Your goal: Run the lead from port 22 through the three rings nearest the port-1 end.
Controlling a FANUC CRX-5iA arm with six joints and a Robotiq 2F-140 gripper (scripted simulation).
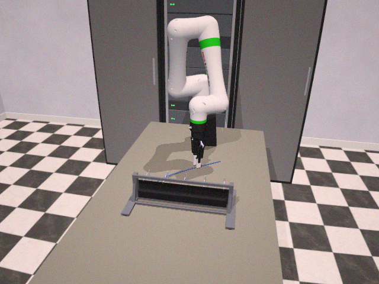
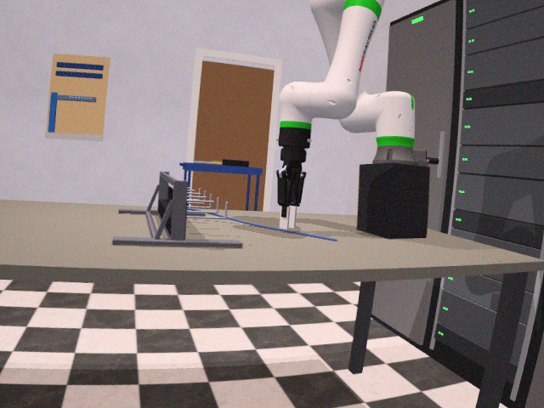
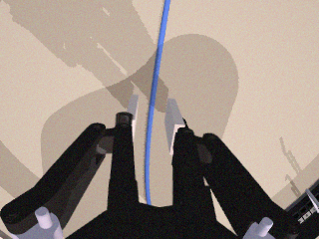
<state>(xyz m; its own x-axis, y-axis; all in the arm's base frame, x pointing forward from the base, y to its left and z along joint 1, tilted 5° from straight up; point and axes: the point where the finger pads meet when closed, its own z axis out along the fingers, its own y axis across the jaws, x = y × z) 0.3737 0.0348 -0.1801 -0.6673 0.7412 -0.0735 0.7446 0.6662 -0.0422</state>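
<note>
The grey patch-panel rack [image 1: 134,190] [image 2: 173,205] stands on the table [image 1: 171,250] with its back to the top view. The cable manager's thin rings [image 1: 205,178] [image 2: 216,203] stick up along its far side. A blue lead [image 1: 211,163] [image 2: 316,235] [image 3: 159,47] runs from the rack's left end in the top view out over the table toward the robot's base. Its free end rests on the table. My gripper [image 1: 197,165] [image 2: 288,224] [image 3: 152,109] points straight down with its fingertips close to the table. The fingers straddle the lead with a gap on each side, so the gripper is open.
The robot's black pedestal [image 1: 211,132] [image 2: 393,200] stands at the back of the table, just behind the gripper. Dark server cabinets [image 1: 275,76] stand behind the table. The lead's free end lies well inside the table's edges.
</note>
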